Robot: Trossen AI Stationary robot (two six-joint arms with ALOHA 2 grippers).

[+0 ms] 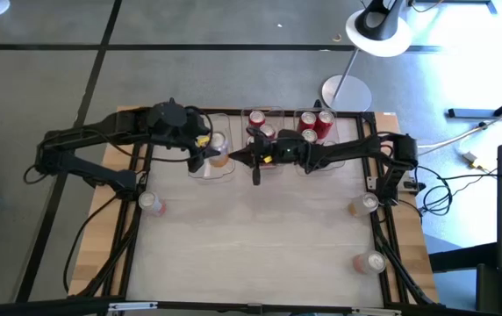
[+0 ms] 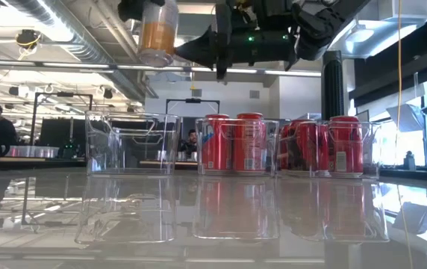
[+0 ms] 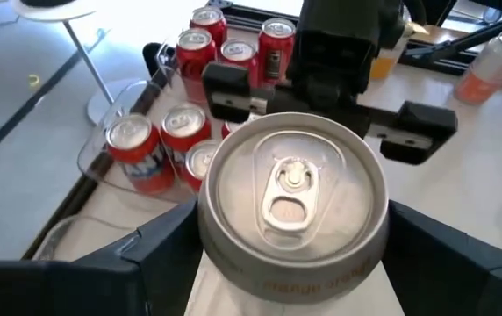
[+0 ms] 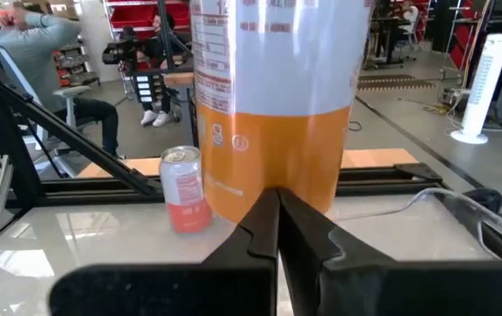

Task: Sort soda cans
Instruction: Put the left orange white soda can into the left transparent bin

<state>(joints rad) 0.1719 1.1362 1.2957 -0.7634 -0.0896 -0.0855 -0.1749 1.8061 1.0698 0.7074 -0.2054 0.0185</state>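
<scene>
Orange-and-white can (image 2: 158, 33), top cropped, seemingly in left gripper (image 1: 205, 151).

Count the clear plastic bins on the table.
3, side by side in a row: the left bin with no cans in it, the middle bin holding red cans, and the right bin holding more of them. None appears hidden.

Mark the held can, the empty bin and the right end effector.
Held can (image 3: 292, 197), left wrist view, silver top.
Empty bin (image 2: 133, 143), low view, front wall.
Right end effector (image 4: 278, 206), right wrist view, between shut fingertips.
</scene>
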